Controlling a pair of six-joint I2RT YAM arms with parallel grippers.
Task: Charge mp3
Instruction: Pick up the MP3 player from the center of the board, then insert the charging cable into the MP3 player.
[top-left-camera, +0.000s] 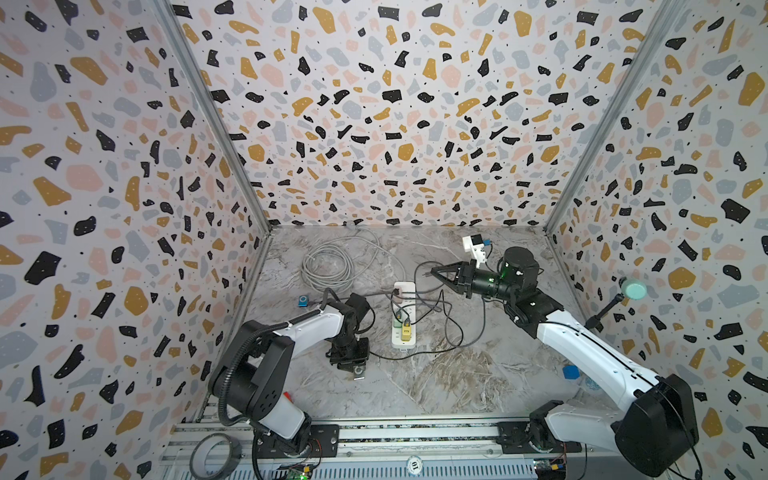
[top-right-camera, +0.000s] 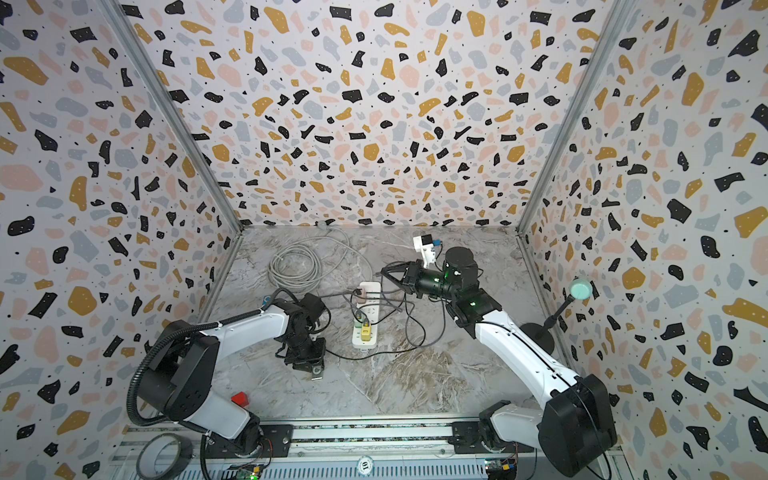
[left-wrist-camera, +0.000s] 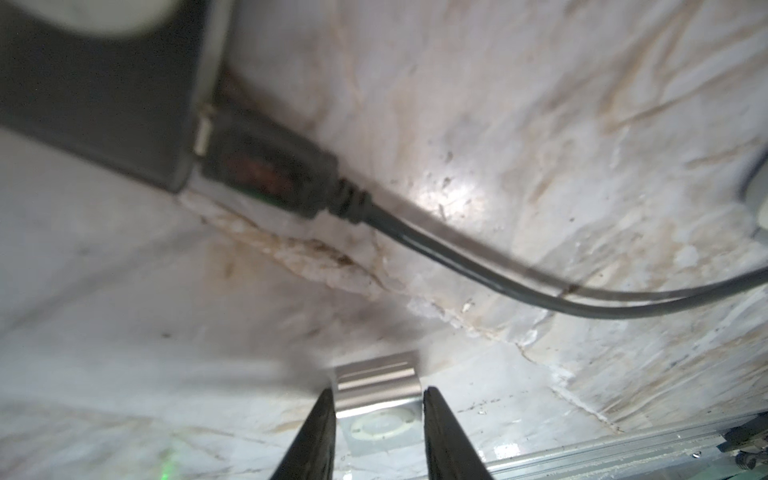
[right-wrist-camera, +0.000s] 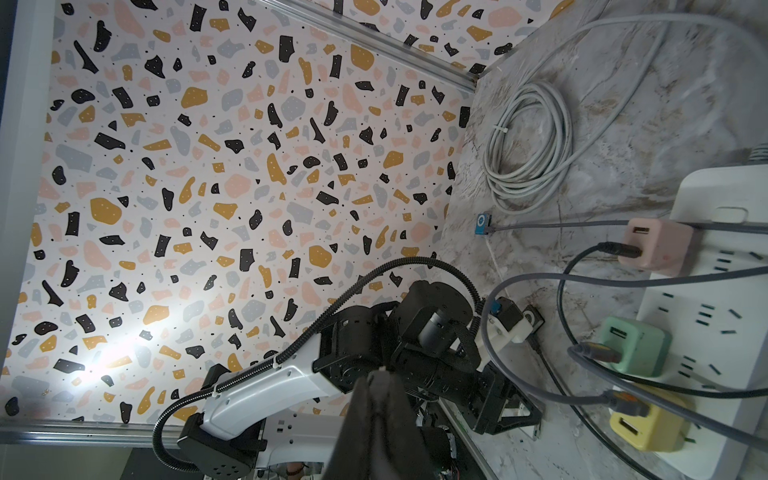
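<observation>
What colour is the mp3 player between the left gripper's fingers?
Silver mp3 player, best in left wrist view.

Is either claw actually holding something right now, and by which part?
Right gripper pinches the grey cable just behind its free plug. Left gripper flanks the silver mp3 player by its sides; grip unclear.

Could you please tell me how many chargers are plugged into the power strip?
3, in a row along the power strip: pink charger, green charger in the middle, yellow charger. None looks hidden.
</observation>
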